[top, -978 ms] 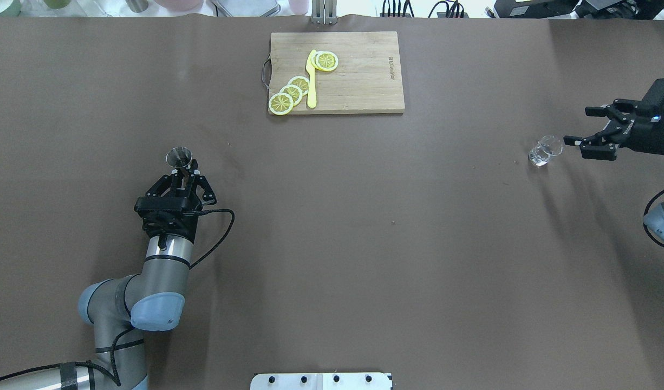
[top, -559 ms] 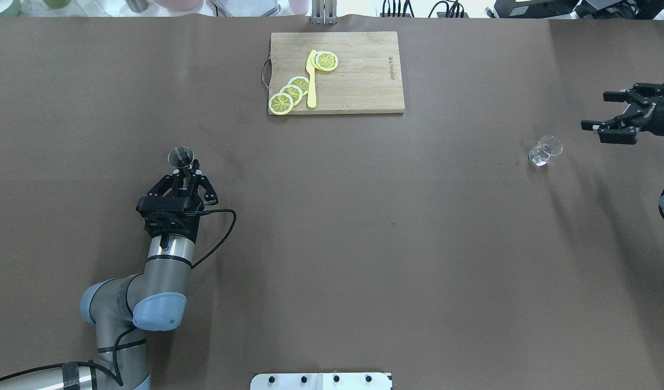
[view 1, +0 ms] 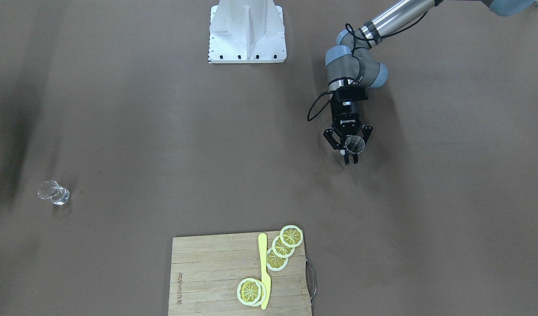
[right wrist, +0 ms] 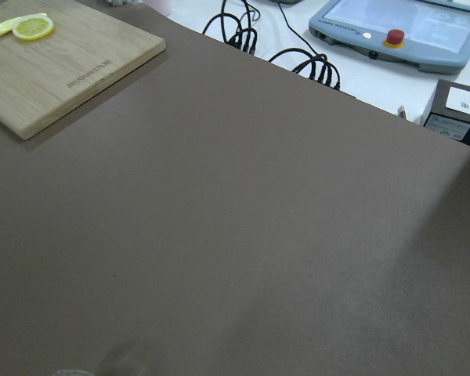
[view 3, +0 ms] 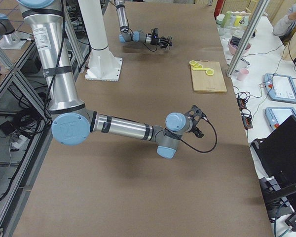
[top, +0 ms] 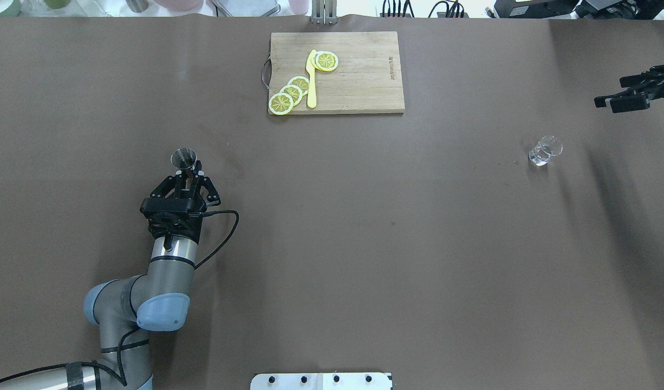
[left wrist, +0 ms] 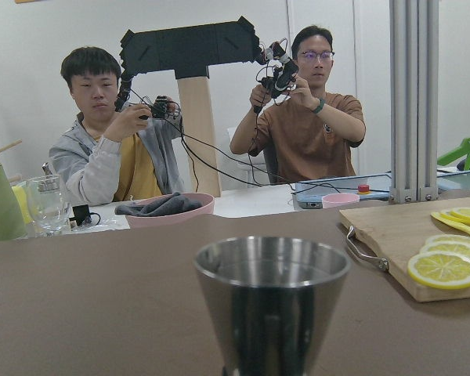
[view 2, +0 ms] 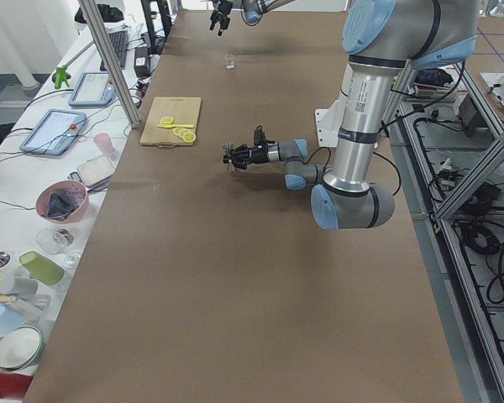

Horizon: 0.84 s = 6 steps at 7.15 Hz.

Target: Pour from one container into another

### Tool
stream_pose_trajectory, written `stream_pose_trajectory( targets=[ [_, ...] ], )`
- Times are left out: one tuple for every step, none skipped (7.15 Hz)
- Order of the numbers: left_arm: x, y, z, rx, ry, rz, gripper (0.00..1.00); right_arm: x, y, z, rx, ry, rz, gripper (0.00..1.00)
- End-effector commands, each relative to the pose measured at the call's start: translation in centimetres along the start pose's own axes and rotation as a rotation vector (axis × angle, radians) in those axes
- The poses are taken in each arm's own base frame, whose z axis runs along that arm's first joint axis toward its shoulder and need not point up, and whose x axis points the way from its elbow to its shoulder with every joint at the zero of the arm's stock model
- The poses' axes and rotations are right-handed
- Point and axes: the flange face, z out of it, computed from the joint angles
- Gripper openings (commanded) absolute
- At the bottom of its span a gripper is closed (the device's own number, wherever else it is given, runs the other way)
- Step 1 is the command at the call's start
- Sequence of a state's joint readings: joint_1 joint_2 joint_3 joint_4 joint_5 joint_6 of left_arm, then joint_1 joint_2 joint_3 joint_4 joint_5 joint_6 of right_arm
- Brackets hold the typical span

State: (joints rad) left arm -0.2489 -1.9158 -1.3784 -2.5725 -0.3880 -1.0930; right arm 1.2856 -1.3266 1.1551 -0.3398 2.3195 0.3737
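**A:** Where's the glass (top: 546,150)?
**B:** Standing on the table (top: 364,244), robot's right side. Nothing is touching it.
**A:** Right gripper (top: 612,93)?
**B:** Over the table's right part, well apart from the glass. Jaws spread, nothing between them.
**A:** Jigger (top: 183,158)?
**B:** Upright on the robot's left. Left gripper (top: 186,173) is pinching it below the top cup. Can't tell if the base touches the table.
**A:** Anything else?
**B:** Cutting board (top: 359,76) at the far edge, with lemon slices (top: 291,93) and a yellow knife (top: 311,81) on it.
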Motion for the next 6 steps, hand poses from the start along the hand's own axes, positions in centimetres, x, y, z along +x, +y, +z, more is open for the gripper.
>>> stream_pose_trajectory(
  targets=[
    [0.2, 0.2, -0.4, 0.001, 0.002, 0.003, 0.05, 1.6, -2.7, -0.8, -0.123, 0.061, 0.154, 1.00],
    [0.2, 0.2, -0.4, 0.001, 0.002, 0.003, 0.09, 2.4, -3.1, -1.4, -0.179, 0.081, 0.233, 1.00],
    [0.3, 0.3, -0.5, 0.000, 0.005, 0.002, 0.09, 3.7, -3.2, -2.6, -0.231, 0.116, 0.321, 1.00],
    [0.4, 0.3, -0.6, -0.001, 0.006, 0.002, 0.10, 4.7, -3.3, -3.7, -0.298, 0.155, 0.425, 1.00],
    [0.4, 0.4, -0.6, -0.002, 0.005, 0.005, 0.19, 5.6, -3.6, -4.6, -0.364, 0.191, 0.529, 1.00],
    [0.3, 0.4, -0.6, -0.002, 0.004, 0.009, 0.20, 7.0, -3.7, -5.6, -0.437, 0.230, 0.646, 1.00]
  ],
)
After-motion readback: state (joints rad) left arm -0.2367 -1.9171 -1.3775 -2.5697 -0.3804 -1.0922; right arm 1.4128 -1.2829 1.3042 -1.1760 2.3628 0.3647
